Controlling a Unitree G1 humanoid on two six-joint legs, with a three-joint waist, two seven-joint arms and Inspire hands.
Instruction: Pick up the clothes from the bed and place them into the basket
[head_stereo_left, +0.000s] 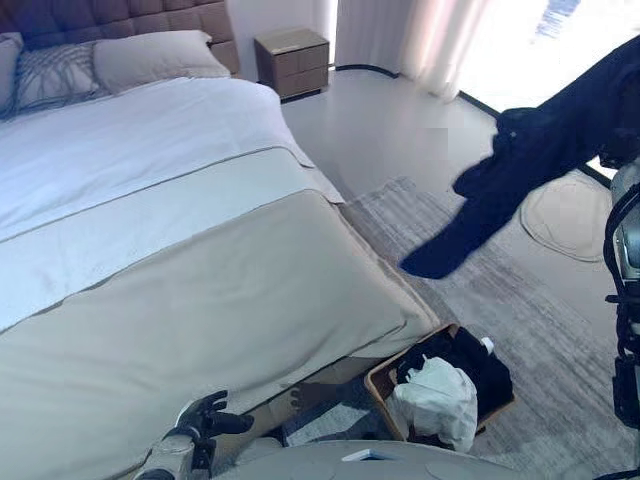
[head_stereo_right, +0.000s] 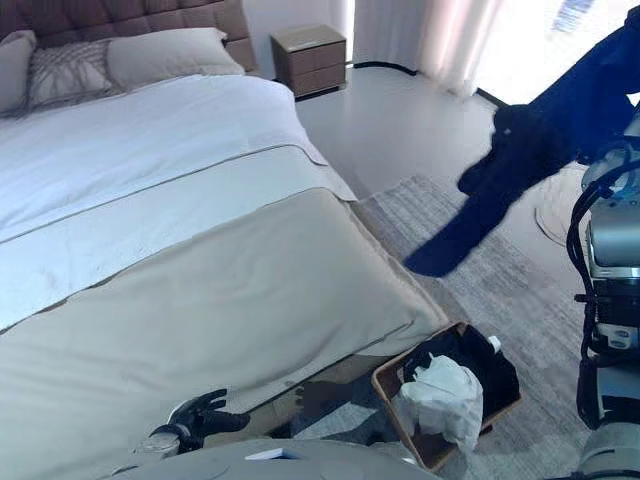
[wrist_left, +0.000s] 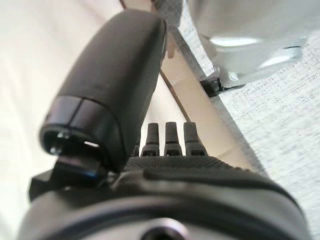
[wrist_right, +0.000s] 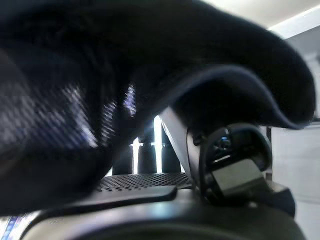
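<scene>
Dark navy garment hangs in the air on the robot's right, draped over the right hand. In the right wrist view the cloth lies across the thumb and over the fingers, which stand fairly straight under it, so I can't tell whether they actually pinch the cloth or it just hangs on them. The garment's long axis runs diagonally, from the raised hand end at upper right down to a trailing tip low and toward the bed. Key relation: the wicker basket sits on the rug at the bed's foot corner, below the garment and nearer the robot, already holding a white garment and dark clothes. The tip hangs well apart from the basket, farther out over the rug, so my read is the arm needs to come in and down. Left hand is low by the bed edge, fingers relaxed and spread, holding nothing. Bed top shows no clothes left.
</scene>
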